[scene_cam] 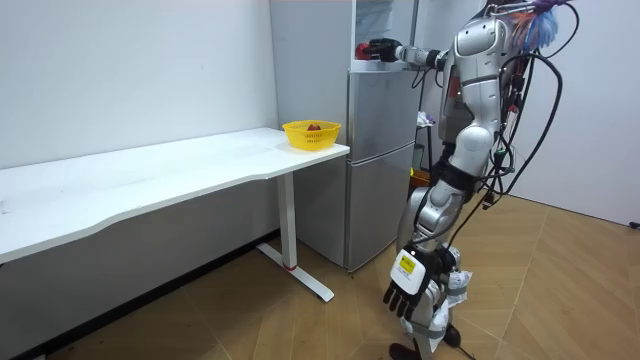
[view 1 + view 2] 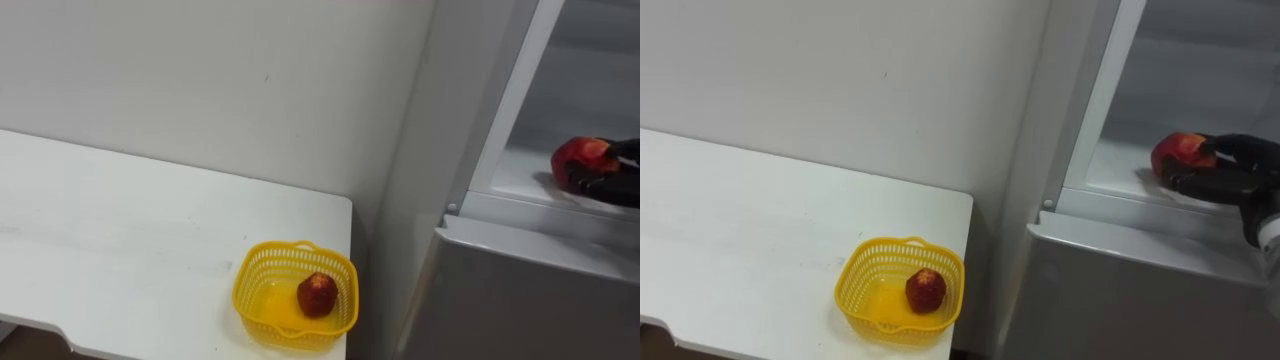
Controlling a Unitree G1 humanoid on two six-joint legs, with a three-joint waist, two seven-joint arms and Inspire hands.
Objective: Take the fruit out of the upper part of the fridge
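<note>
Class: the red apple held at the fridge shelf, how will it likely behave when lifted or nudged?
Round in outline, the apple would probably roll if set down loose. Its skin looks smooth, so perhaps slippery, though the right hand curls round it. It shows no dent in that grasp, so likely stiff.

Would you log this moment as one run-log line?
right hand: curled round red fruit in upper fridge | left hand: open, hanging | yellow basket: on table, holds second fruit

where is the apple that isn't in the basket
The apple is at the right of the eye views, inside the upper fridge compartment, the right hand curled round it. The left hand hangs idle in the room view.
</note>
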